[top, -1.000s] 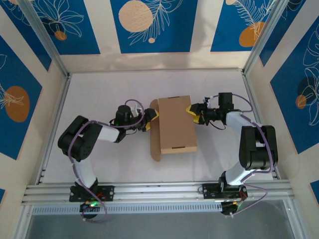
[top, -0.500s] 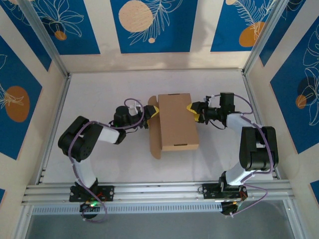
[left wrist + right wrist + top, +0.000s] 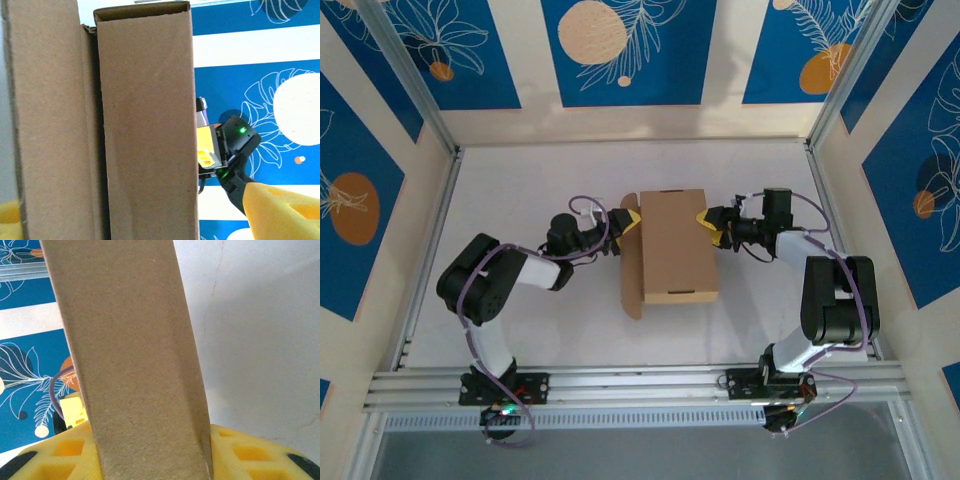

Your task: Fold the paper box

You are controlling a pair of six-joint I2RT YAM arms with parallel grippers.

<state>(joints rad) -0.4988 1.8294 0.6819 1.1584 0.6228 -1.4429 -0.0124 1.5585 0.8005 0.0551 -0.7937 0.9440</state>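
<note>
Since the earlier top frame the paper box (image 3: pixel 675 245) has slid a little toward the back wall. The left gripper (image 3: pixel 629 221) has gone with it, to the box's far-left corner. The right gripper (image 3: pixel 709 222) has barely changed.

Top view: the box sits mid-table and looks closed on top, with a loose flap (image 3: pixel 631 290) running along its left edge. The right gripper is at the box's right edge, opposite the left one.

Left wrist view: we see the fingers (image 3: pixel 282 210) spread wide, with the box's left side between them. One finger stands clear of the cardboard, so we read the jaws as open and holding nothing. The right gripper's body shows just past the box.

Right wrist view: the pads (image 3: pixel 250 455) sit tight on either side of a cardboard wall (image 3: pixel 135 365). The jaws are partly closed and pinch it.

Step in hand, we judge: tuck the left flap in while the right side is held.
- Keep the right pinch steady so the box can't skate.
- Push along the flap's crease, not mid-panel.
- Go slow so the wall doesn't buckle.

Surface: a smooth white table (image 3: pixel 520 190), with faint cracks beside the box in the right wrist view. We guess it gives little friction.

Room: blue leaf-print panels (image 3: pixel 620 50) stand beyond the box on three sides, and an aluminium rail (image 3: pixel 640 385) runs on its near side.
</note>
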